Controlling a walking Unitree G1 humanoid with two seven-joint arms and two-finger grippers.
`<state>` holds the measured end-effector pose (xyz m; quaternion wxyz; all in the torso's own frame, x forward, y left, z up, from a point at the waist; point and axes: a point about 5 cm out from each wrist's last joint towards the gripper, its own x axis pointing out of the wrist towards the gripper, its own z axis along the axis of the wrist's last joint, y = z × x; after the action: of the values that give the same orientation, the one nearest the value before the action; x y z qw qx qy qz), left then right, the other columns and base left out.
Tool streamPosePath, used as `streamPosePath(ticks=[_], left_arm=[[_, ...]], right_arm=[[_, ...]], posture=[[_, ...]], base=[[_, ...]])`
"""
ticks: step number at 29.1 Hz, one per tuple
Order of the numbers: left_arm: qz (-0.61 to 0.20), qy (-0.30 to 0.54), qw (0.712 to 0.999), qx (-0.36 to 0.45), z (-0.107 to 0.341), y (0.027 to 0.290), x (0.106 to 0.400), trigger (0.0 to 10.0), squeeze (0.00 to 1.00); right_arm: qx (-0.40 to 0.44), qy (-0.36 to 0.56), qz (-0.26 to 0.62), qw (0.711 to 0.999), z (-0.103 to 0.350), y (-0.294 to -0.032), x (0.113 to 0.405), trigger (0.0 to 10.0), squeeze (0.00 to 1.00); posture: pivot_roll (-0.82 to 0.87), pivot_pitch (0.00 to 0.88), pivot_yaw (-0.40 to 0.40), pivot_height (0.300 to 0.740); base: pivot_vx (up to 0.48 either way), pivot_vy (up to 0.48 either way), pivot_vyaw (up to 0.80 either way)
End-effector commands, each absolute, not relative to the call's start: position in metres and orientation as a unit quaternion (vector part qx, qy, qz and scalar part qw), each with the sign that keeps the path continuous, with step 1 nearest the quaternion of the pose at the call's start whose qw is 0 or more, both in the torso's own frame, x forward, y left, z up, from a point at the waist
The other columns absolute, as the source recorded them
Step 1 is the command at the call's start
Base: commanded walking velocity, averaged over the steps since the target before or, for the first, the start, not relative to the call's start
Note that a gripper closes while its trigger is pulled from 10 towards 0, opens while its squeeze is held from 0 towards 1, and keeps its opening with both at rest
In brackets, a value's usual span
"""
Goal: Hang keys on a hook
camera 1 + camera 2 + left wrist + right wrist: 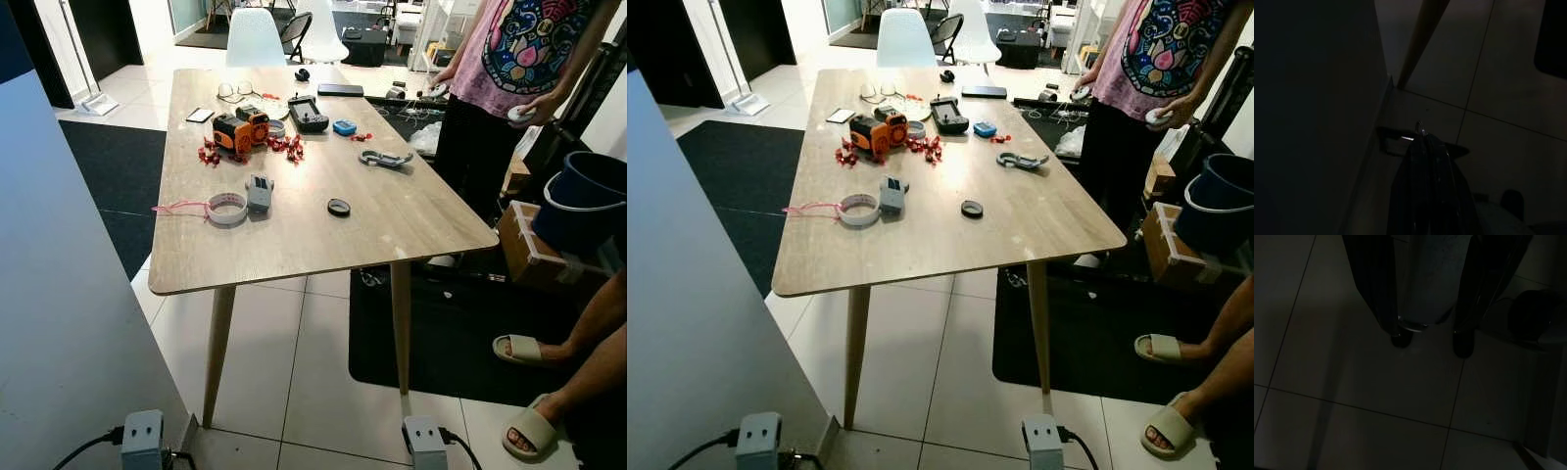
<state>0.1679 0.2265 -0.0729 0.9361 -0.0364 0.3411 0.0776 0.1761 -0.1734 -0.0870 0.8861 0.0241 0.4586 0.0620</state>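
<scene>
A wooden table stands ahead of me. On it lie a grey fob beside a white ring with a pink cord, and a grey carabiner-like hook further right. Both arms hang low by the floor, their wrists at the bottom of the eye views. My left gripper is dark, with its fingers pressed together and a small metallic glint at the tips that I cannot identify. My right gripper is open over the floor tiles, a curved piece of metal between its fingers.
An orange device, red bits, glasses, a black controller and a black disc also lie on the table. A person in a pink shirt stands at the right. Sandalled feet, a blue bucket and a grey panel are close by.
</scene>
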Motion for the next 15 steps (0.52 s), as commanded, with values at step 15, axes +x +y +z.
streamPosePath(ticks=[15], left_arm=[[0.062, 0.337, 0.939, -0.016, -0.0714, 0.2207, 0.1731, 10.0, 0.00]], right_arm=[[0.025, 0.458, 0.060, 0.887, -0.0869, -0.1736, 0.1764, 10.0, 0.00]], posture=[[0.06, 0.033, -0.007, 0.740]], base=[[0.000, -0.089, 0.00]])
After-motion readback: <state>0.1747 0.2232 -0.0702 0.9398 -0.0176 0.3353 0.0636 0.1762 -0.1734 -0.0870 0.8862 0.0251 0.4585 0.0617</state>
